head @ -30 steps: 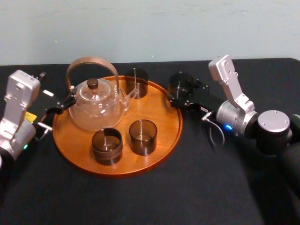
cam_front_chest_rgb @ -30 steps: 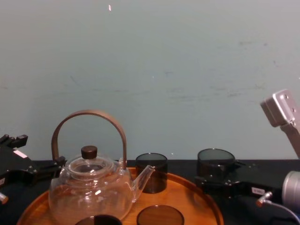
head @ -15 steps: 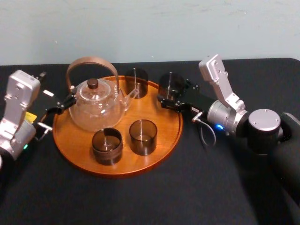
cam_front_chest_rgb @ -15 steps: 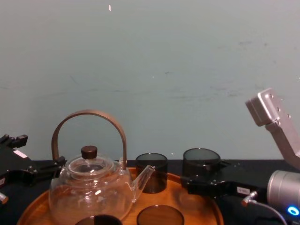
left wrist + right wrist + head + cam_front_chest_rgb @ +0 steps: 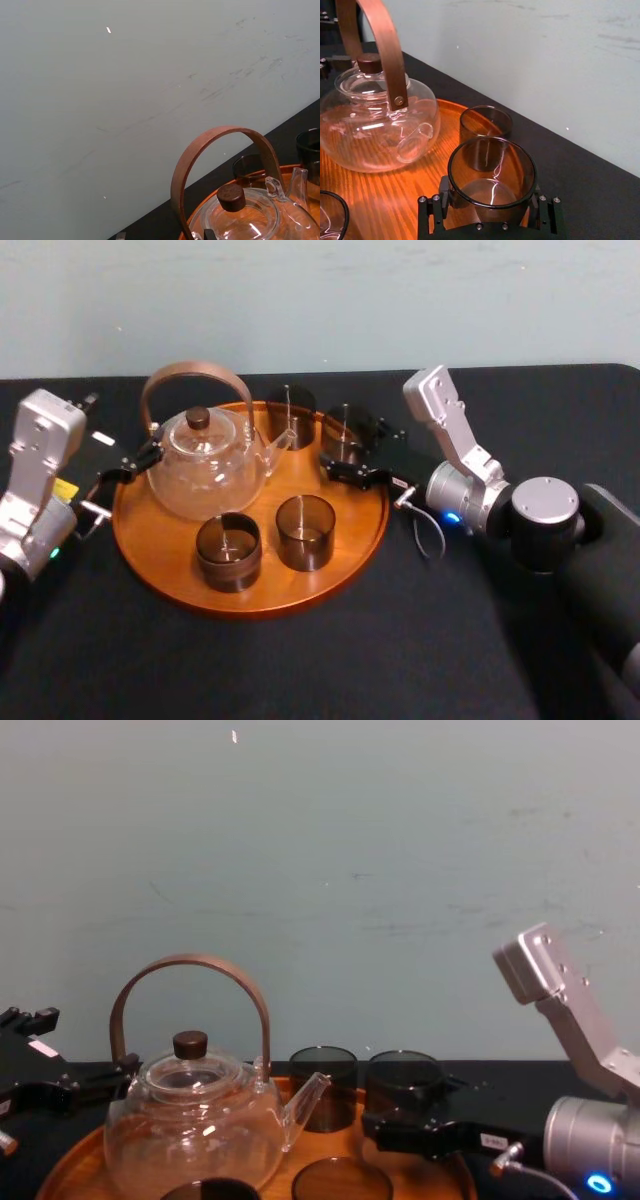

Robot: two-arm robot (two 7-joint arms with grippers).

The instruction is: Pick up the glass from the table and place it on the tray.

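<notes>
My right gripper (image 5: 353,448) is shut on a dark smoked glass (image 5: 343,433), held upright over the back right part of the round wooden tray (image 5: 250,605). In the right wrist view the glass (image 5: 491,175) sits between the black fingers (image 5: 431,216), with the tray (image 5: 385,192) beneath it. From the chest the glass (image 5: 403,1080) appears slightly raised off the tray (image 5: 440,1175), close beside another glass (image 5: 323,1085). My left gripper (image 5: 125,470) rests at the tray's left rim, next to the teapot.
A glass teapot (image 5: 205,465) with a brown arched handle fills the tray's left half. Three more dark glasses stand on the tray: one at the back (image 5: 291,415) and two in front (image 5: 305,530) (image 5: 228,550). The black table (image 5: 400,660) stretches around.
My right gripper has carried the glass leftward, from outside the tray's right rim to over the tray beside the back glass. The left arm has not moved.
</notes>
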